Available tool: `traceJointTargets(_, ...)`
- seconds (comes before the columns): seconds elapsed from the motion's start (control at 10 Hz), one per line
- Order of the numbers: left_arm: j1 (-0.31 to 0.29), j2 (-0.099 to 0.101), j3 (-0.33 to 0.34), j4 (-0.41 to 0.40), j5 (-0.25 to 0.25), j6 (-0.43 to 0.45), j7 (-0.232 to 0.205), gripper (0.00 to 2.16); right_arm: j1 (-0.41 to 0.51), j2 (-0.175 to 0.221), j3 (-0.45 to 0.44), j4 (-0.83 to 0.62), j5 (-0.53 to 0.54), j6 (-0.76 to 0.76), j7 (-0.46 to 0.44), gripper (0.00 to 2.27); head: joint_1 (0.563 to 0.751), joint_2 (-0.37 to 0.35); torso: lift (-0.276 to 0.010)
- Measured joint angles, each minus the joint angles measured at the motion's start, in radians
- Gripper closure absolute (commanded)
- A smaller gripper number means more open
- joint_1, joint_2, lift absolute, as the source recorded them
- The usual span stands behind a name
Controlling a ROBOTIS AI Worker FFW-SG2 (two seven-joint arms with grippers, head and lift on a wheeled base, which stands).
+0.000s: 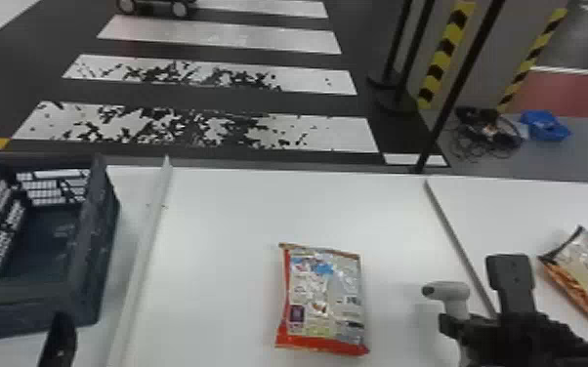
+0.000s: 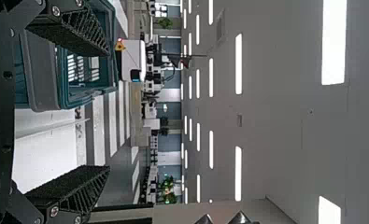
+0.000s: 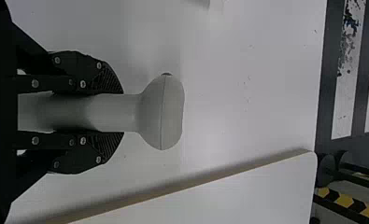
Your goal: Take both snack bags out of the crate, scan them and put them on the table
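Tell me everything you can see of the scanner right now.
The scanner is light grey and smooth, plastic by its look, with a wide rounded head, a fine seam across it and a slimmer handle. Its head's dark front end points to the robot's left. The right gripper has a finger on either side of the handle, holding it roughly upright, to the right of the red-edged snack bag. Whether its foot touches the table, I can't tell.
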Motion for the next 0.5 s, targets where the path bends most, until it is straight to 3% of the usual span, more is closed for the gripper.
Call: traceJointTargets(0.5,-0.007,0.007,-0.008,0.002,0.000,0.003,0.000,0.14,0.062,0.048,0.051,-0.204,-0.016,0.208,0.007,2.25,0.695,-0.004,-0.094)
